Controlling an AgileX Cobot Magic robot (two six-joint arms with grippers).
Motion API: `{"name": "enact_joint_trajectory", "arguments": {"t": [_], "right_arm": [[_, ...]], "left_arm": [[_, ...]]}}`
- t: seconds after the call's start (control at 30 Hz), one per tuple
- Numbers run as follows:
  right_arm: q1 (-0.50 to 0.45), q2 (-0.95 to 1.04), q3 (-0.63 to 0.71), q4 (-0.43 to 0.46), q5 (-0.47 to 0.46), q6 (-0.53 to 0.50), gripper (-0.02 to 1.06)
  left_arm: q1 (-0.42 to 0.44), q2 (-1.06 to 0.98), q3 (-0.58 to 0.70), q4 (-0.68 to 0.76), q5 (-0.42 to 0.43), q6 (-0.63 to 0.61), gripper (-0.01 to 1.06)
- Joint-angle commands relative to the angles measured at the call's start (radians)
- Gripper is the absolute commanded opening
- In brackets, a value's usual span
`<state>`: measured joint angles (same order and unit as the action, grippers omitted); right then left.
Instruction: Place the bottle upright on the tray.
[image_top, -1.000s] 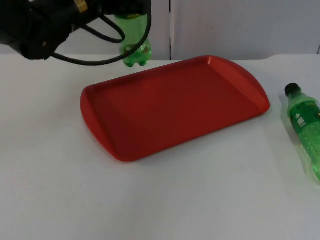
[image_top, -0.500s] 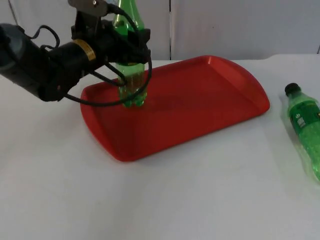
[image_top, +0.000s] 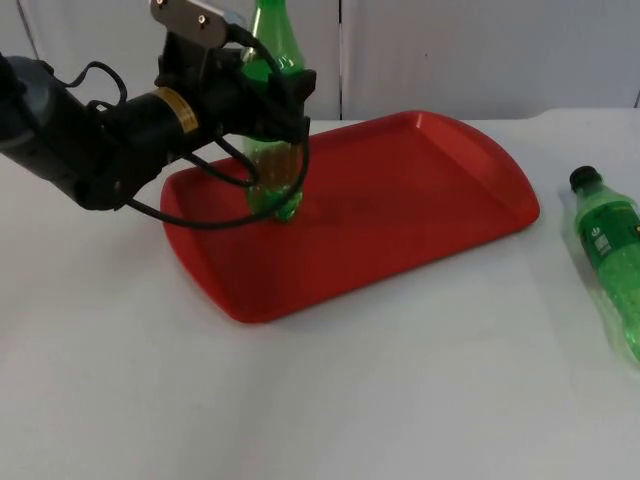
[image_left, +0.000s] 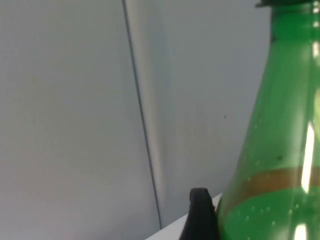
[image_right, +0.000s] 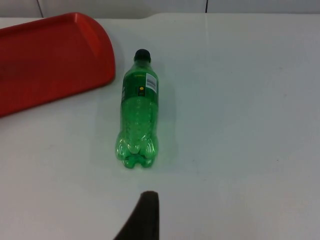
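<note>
Green plastic, tall and narrow: the bottle (image_top: 274, 150) stands upright at the left end of the red tray (image_top: 400, 210), its lumpy base down on the tray floor or very close to it, I can't say which. The left gripper (image_top: 268, 105) is clamped around its middle, well above the base, with the arm reaching in from the left side of the table (image_top: 300, 400). From the left wrist camera the bottle's shoulder (image_left: 280, 150) shows against the grey wall (image_left: 75, 100) behind, with one black fingertip (image_left: 200, 215) pressed beside it.

What worries me is the letting go. A bottle this slim, held high, will tip if the base isn't flat on the tray when the fingers part; any small tilt would carry it over. It also stands close to the tray's raised edge, so a base caught on that slope would sit crooked. And if one finger drags on the plastic as the arm backs off, that alone could pull it down.

A second bottle (image_top: 612, 265) lies on its side on the table, off the right end of the tray, cap pointing toward the wall. The right gripper (image_right: 142, 220) waits above the table near its base (image_right: 135, 150); its fingers are partly apart. Round as it is, that one could roll if nudged.
</note>
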<state>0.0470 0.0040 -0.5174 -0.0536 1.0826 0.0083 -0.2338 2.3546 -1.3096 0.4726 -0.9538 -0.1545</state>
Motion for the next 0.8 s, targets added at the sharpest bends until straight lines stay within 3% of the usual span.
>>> {"name": "enact_joint_trajectory", "arguments": {"t": [0.0, 0.03, 0.17, 0.7, 0.77], "right_arm": [[-0.005, -0.004, 0.002, 0.006, -0.005, 0.003, 0.88], [-0.005, -0.004, 0.002, 0.006, -0.005, 0.003, 0.88], [-0.005, -0.004, 0.002, 0.006, -0.005, 0.003, 0.88], [-0.005, -0.004, 0.002, 0.006, -0.005, 0.003, 0.88], [-0.005, -0.004, 0.002, 0.006, -0.005, 0.003, 0.88]], "left_arm": [[0.002, -0.001, -0.005, 0.028, -0.003, -0.008, 0.52], [0.002, -0.001, -0.005, 0.028, -0.003, -0.008, 0.52], [0.002, -0.001, -0.003, 0.019, -0.003, -0.008, 0.76], [0.002, -0.001, -0.001, 0.032, -0.003, -0.011, 0.80], [0.002, -0.001, -0.001, 0.032, -0.001, -0.011, 0.95]]}}
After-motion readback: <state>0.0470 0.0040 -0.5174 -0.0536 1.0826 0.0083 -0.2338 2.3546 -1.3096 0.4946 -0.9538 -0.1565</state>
